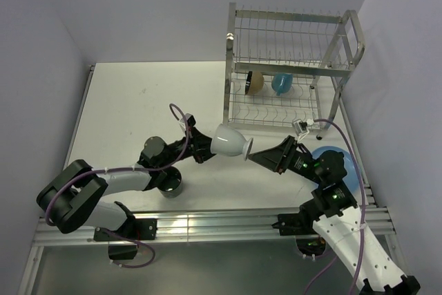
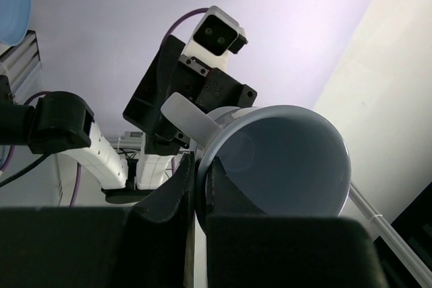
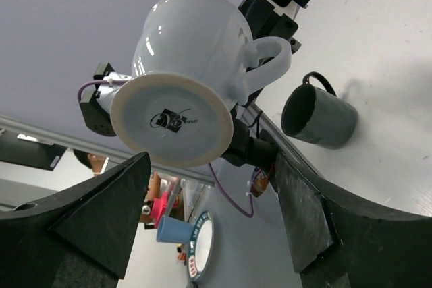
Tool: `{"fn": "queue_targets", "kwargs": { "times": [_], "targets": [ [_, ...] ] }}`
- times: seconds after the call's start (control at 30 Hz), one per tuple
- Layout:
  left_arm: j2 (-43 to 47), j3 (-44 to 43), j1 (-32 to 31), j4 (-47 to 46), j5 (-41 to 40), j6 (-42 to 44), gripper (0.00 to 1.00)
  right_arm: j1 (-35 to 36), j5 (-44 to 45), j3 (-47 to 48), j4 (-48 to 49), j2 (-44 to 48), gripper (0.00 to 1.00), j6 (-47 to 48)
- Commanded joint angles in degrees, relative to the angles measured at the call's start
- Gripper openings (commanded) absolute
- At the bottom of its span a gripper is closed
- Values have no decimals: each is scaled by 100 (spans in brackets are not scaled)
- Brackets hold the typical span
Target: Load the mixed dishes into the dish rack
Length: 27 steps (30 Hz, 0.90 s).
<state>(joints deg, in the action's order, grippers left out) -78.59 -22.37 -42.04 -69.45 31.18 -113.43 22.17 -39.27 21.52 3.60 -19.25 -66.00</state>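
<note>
My left gripper (image 1: 205, 146) is shut on the rim of the white mug (image 1: 231, 141) and holds it sideways in the air over the middle of the table. In the left wrist view the fingers (image 2: 177, 193) pinch the mug's wall (image 2: 283, 160). My right gripper (image 1: 257, 155) is open, its fingers either side of the mug's foot without touching it. The right wrist view shows the mug's base (image 3: 172, 123) between the spread fingers (image 3: 304, 207). The dark mug (image 1: 168, 183) stands on the table under the left arm. The blue plate (image 1: 345, 167) lies under the right arm. The steel dish rack (image 1: 290, 67) holds the tan bowl (image 1: 255, 82) and light blue mug (image 1: 282, 84) on its lower tier.
The rack stands at the table's back right, against the right wall. The dark mug also shows in the right wrist view (image 3: 317, 116), lying beyond the white mug. A rail runs along the table's near edge (image 1: 207, 222).
</note>
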Motion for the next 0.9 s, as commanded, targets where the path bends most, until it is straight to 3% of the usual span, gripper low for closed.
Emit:
{"fn": "queue_targets", "kwargs": {
  "times": [0.0,0.33,0.47,0.6,0.7,0.87],
  "targets": [
    [160,-382,-111,-3470,-209,-540,0,33,-187,107,772,-114,82,-124],
    [54,-461,-313,-3567,-384,-540,0,33,-231,-393,2899,-439,60,-1309],
    [36,-470,-366,-3575,-446,-531,0,33,-152,-771,4565,-720,48,-2021],
    [-16,-505,-401,-3654,-499,-575,0,33,-99,-1184,6097,-1230,29,-2742],
    [-34,-514,-419,-3672,-525,-602,0,33,-37,-1334,7170,-1643,24,-3208],
    [-43,-496,-445,-3681,-569,-593,0,41,24,-1387,8155,-2126,14,-3613]
  ]
}}
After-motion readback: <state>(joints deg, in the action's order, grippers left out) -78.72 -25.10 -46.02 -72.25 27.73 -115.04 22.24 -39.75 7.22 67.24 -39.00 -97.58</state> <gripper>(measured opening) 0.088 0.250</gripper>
